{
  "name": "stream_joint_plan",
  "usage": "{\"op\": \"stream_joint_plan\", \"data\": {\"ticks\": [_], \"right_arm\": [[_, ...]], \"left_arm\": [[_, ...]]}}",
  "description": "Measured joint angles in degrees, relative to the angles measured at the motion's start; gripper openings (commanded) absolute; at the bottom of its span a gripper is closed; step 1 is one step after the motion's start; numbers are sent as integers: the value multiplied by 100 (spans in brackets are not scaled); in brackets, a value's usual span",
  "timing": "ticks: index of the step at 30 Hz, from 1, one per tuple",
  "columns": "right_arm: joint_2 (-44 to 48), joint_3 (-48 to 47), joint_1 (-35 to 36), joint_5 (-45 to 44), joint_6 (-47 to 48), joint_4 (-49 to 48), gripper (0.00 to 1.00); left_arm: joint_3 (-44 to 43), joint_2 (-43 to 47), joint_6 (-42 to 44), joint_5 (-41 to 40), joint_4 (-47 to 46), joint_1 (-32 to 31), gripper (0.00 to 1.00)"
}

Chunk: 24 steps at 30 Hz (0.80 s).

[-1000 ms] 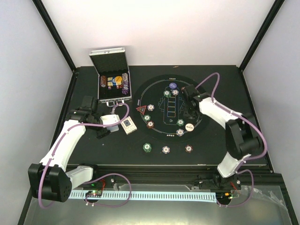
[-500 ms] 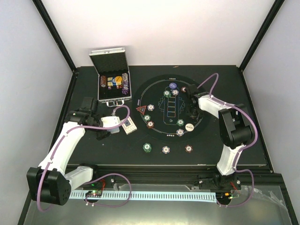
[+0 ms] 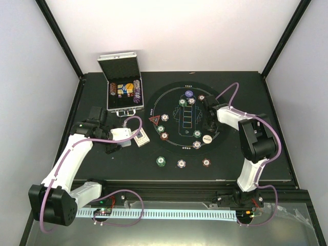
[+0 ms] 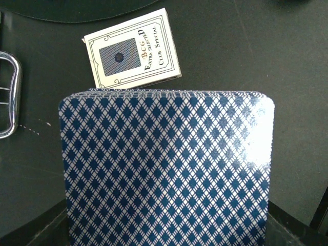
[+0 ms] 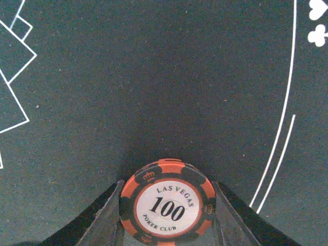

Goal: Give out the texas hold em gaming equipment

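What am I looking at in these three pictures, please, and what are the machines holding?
These are two robot arms bolted at the near edge of a black table. The wide picture comes from a camera above and behind them. The other two come from cameras on their wrists. On the table lie a round black mat carrying poker chips and a red triangle token, three more chips in front of it, an open silver case and a card box. The left tool holds a deck of cards, its patterned back facing the wrist camera. The right tool grips an orange-and-black chip marked 100, over the mat.
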State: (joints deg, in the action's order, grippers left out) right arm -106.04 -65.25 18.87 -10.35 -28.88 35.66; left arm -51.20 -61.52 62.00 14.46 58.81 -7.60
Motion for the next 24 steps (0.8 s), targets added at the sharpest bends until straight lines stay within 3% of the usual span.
{"op": "stream_joint_plan", "data": {"ticks": [5, 8, 12, 19, 24], "right_arm": [[85, 94, 0, -4, 0, -35, 39], [142, 136, 0, -4, 15, 55, 58], [201, 131, 0, -7, 81, 221, 76], [1377, 61, 66, 398, -28, 463, 82], [2455, 87, 691, 1495, -426, -96, 83]], "left_arm": [[0, 2, 0, 15, 46, -4, 1], [0, 2, 0, 20, 61, -4, 2], [-9, 2, -4, 42, 87, -37, 2], [-140, 17, -48, 179, 133, -42, 2], [-256, 94, -79, 466, 168, -50, 2]]}}
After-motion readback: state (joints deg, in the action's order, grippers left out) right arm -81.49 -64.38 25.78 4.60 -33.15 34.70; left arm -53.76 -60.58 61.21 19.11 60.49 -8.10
